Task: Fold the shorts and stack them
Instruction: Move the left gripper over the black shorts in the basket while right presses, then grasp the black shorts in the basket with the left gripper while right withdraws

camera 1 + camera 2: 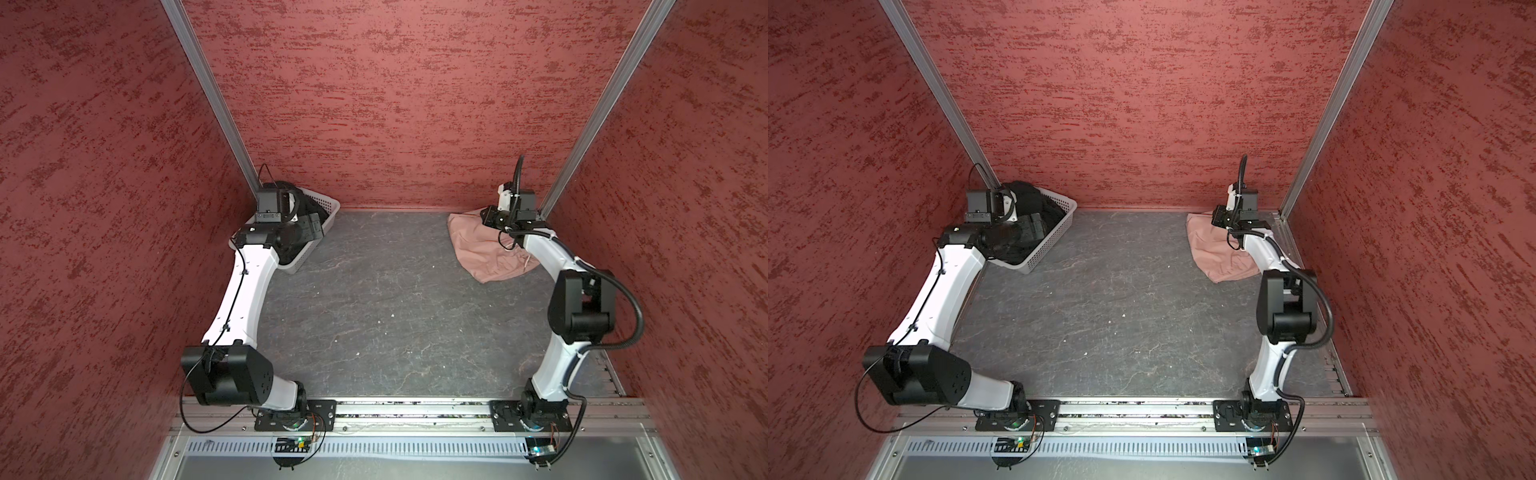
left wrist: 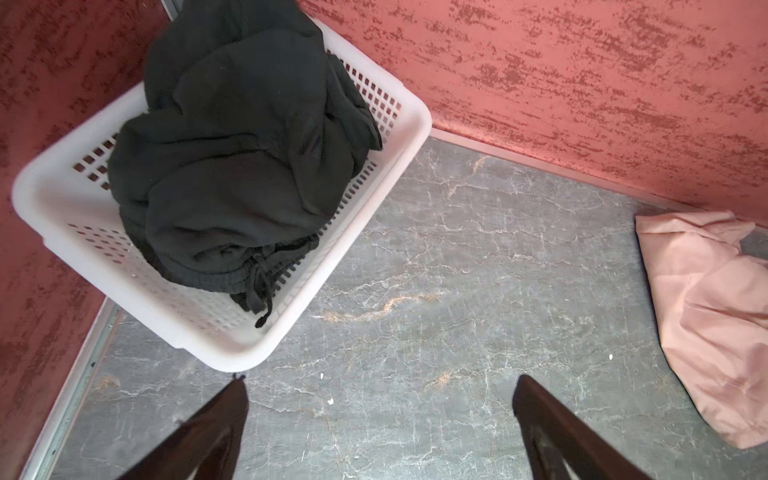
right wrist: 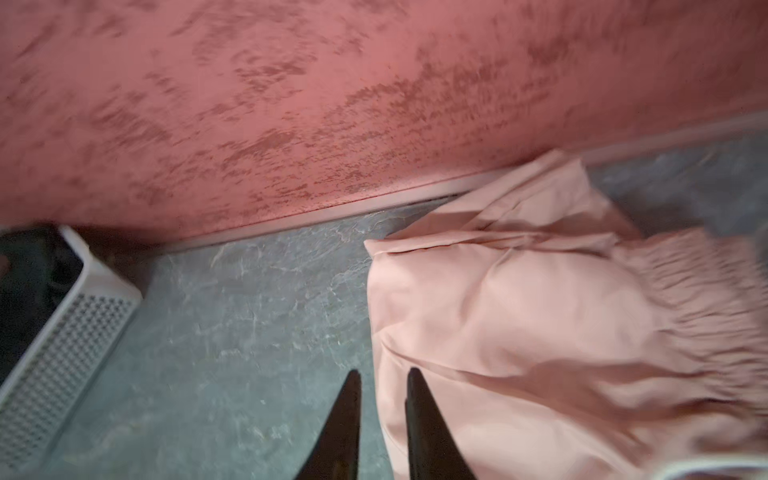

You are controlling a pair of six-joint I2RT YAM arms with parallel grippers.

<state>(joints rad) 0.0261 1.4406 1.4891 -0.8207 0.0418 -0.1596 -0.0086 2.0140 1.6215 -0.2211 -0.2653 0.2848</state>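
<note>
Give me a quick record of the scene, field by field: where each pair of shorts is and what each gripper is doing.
black shorts: bunched in the white basket, back left corner, unfolded
pink shorts: rumpled on the table, back right corner
left gripper: open, empty, by the basket
right gripper: jaws close together, holding nothing, at the pink shorts' edge
stack: not started

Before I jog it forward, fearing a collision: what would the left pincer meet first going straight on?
The left pincer would probably meet bare grey tabletop, between the white basket and the pink shorts; depth is unclear.
</note>
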